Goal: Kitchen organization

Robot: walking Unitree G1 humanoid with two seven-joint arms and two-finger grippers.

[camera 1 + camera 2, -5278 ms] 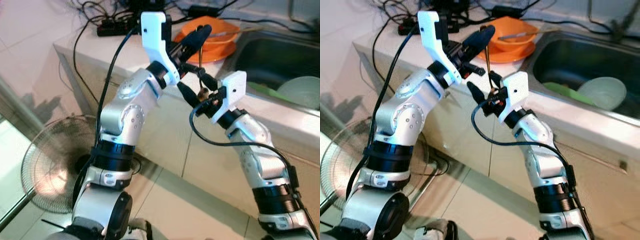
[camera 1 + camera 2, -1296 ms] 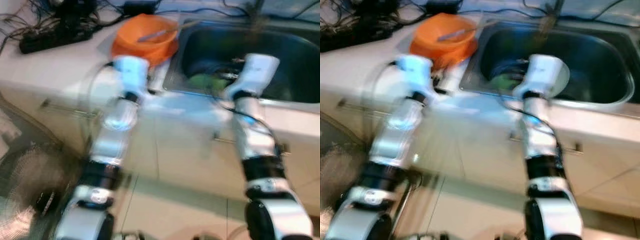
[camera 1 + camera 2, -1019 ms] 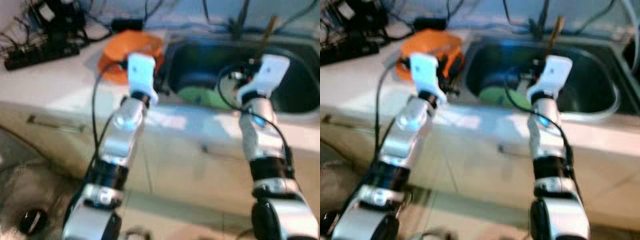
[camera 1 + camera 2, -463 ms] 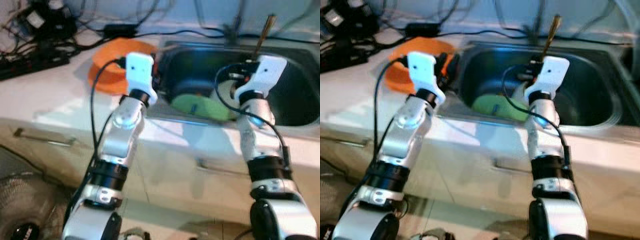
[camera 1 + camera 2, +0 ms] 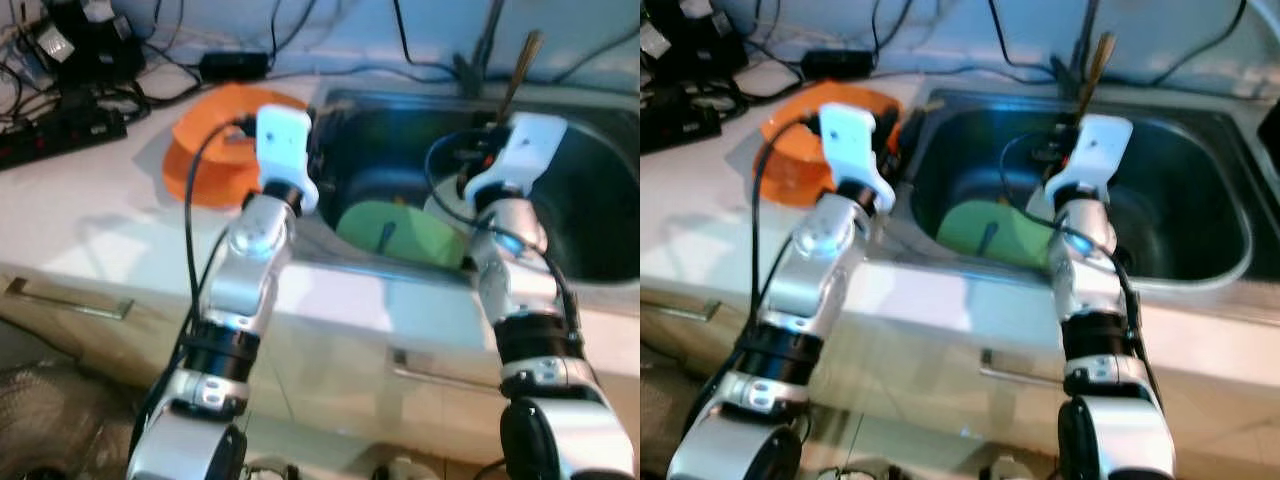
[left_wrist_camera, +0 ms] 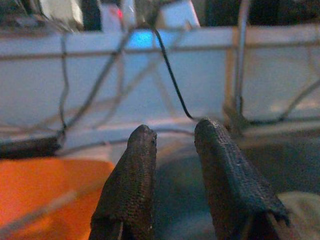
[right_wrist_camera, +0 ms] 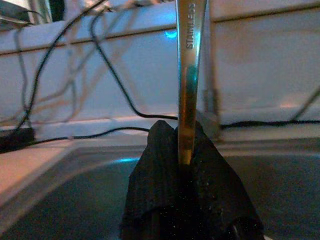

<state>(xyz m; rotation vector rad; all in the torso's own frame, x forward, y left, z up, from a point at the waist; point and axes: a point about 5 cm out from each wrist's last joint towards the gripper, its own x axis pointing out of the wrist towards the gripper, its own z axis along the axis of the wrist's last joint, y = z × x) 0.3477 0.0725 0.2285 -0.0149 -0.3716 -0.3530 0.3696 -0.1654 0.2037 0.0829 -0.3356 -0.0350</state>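
Above the sink (image 5: 1230, 262), the right gripper (image 7: 186, 150) has its jaws pinching a steel utensil handle (image 7: 189, 75) that stands upright over the basin. A green plate (image 5: 400, 232) lies in the sink below. The left gripper (image 6: 172, 150) hovers at the sink's left edge beside the orange bowl (image 5: 210, 150) on the table (image 5: 90, 220), its jaws slightly spread and holding nothing.

A pale worktop (image 5: 90, 225) runs across the room, with a steel sink (image 5: 1200, 265) set in it toward 2 o'clock. Black cables (image 5: 90, 90) lie at 10 o'clock. Cupboard fronts with a metal handle (image 5: 60, 300) sit below. Bluish light falls on the back wall (image 5: 330, 25).
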